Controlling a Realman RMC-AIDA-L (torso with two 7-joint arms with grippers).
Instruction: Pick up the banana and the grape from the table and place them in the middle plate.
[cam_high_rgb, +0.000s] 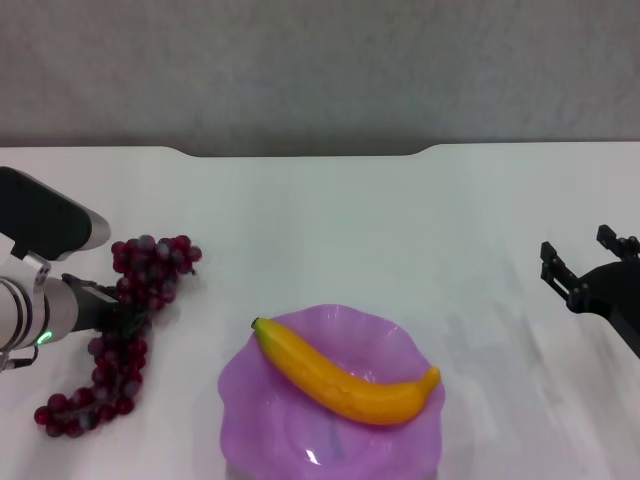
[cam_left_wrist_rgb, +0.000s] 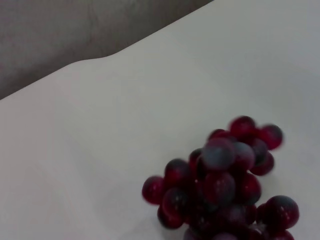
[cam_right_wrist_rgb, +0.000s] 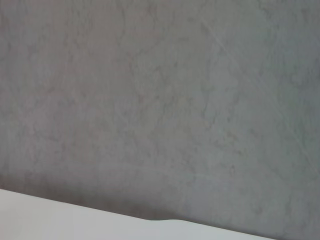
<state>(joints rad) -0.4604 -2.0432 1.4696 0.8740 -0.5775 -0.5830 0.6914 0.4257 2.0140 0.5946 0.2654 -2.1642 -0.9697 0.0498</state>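
Note:
The yellow banana (cam_high_rgb: 345, 375) lies across the purple middle plate (cam_high_rgb: 238, 400) near the front of the table, its dark stem tip pointing left. The grape (cam_high_rgb: 150, 262) is a long dark red bunch lying on the white table (cam_high_rgb: 400, 220) at the left, trailing toward the front edge. My left gripper (cam_high_rgb: 122, 312) reaches in from the left and sits at the middle of the bunch. The left wrist view shows the grape (cam_left_wrist_rgb: 225, 180) cluster close up on the tabletop. My right gripper (cam_high_rgb: 578, 246) hangs open and empty at the far right, away from the plate.
The table's far edge has a notch (cam_high_rgb: 305, 152) and a grey wall behind it. White tabletop lies between the plate and the right gripper. The right wrist view shows only the wall and a strip of table edge (cam_right_wrist_rgb: 75, 215).

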